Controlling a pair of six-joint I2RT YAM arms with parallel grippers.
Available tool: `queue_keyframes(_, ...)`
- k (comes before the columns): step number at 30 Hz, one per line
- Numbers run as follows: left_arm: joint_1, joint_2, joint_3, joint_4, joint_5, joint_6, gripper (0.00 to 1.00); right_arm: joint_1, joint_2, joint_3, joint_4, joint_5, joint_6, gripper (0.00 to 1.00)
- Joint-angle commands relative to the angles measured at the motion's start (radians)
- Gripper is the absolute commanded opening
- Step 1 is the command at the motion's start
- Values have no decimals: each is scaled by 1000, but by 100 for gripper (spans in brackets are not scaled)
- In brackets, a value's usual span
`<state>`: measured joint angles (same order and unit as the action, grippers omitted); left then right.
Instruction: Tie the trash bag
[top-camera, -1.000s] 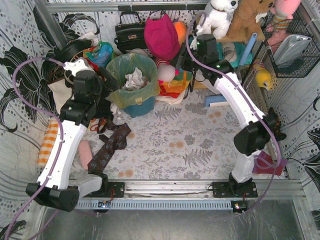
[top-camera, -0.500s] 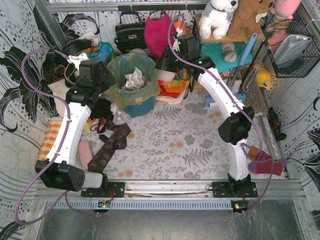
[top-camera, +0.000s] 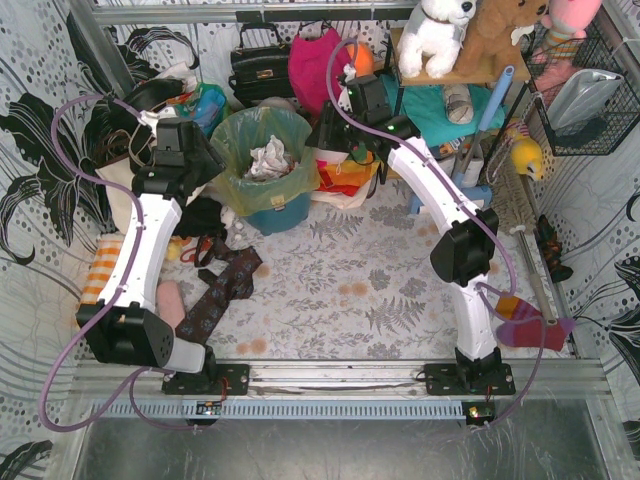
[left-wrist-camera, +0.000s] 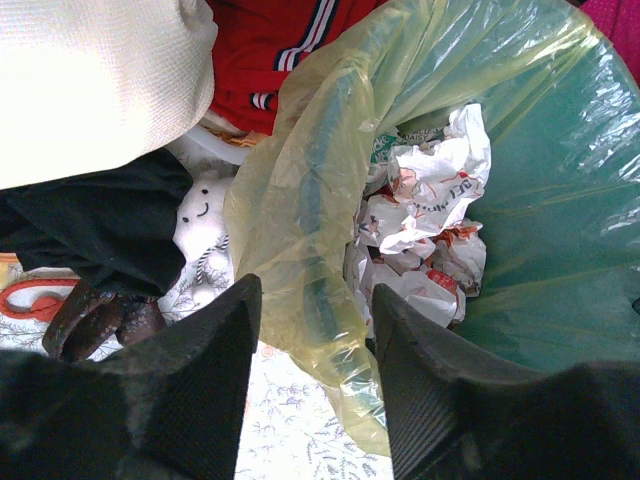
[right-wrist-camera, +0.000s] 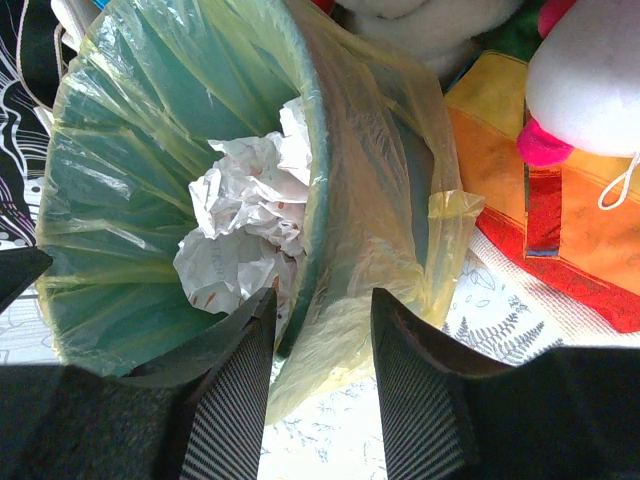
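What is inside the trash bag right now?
Crumpled white paper with reddish print lies inside the trash bag. Anything beneath that paper is covered and cannot be seen.

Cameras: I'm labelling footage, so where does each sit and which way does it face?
Top external: above, behind the bases, facing down and forward; left arm, right arm flank the trash bag.
Left wrist: on that arm, facing the bag's rim past the left tool.
Right wrist: likewise, past the right tool.
Both wrist views share the crumpled paper.
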<state>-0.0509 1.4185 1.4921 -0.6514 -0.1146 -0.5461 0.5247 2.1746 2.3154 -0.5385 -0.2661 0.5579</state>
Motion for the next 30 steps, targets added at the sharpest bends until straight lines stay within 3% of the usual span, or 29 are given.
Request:
queue_keyframes(1,15,9,28,24,36,26,50,8,33,44,29,-13,11,42)
queue_keyframes(5,21,18,23,20,43,34,43,8,47,44,34,-15,17,40)
queue_keyframes(24,35,56,3,75,90,36,43,14,59,45,39,-18,30,34)
queue_keyframes(30,36,77,3,96,107,35,35,16,59,41,38,-21,30,34)
